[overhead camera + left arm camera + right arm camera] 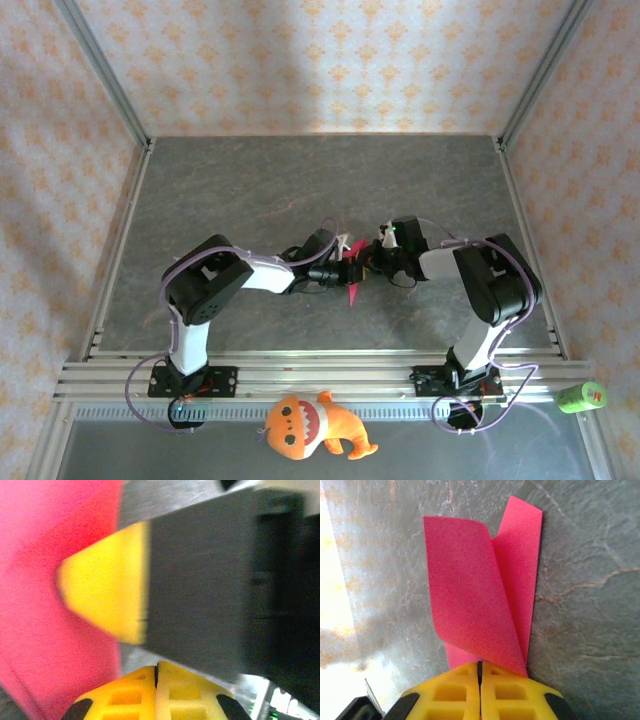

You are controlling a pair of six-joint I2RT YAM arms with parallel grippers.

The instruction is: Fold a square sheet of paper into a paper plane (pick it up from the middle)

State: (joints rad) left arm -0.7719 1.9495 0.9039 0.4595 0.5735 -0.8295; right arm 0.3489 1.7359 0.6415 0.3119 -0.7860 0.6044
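The square sheet of paper [352, 291] is magenta-pink and folded into a narrow pointed shape, held above the middle of the grey table [300, 190]. In the right wrist view two flaps of the paper [475, 590] fan out from my right gripper [480, 666], which is shut on its lower end. My left gripper [156, 672] has its fingers pressed together, and no paper shows between the tips. The paper [30, 580] stands just to its left. One yellow finger [105, 580] of the right gripper sits close in front of it. In the top view the left gripper [345, 271] and right gripper [368, 265] meet tip to tip at the paper.
An orange plush toy [305, 425] lies in front of the arm bases, below the aluminium rail [320, 375]. A green cylinder [582, 397] lies at the near right corner. Patterned walls with metal posts close off the left, back and right sides.
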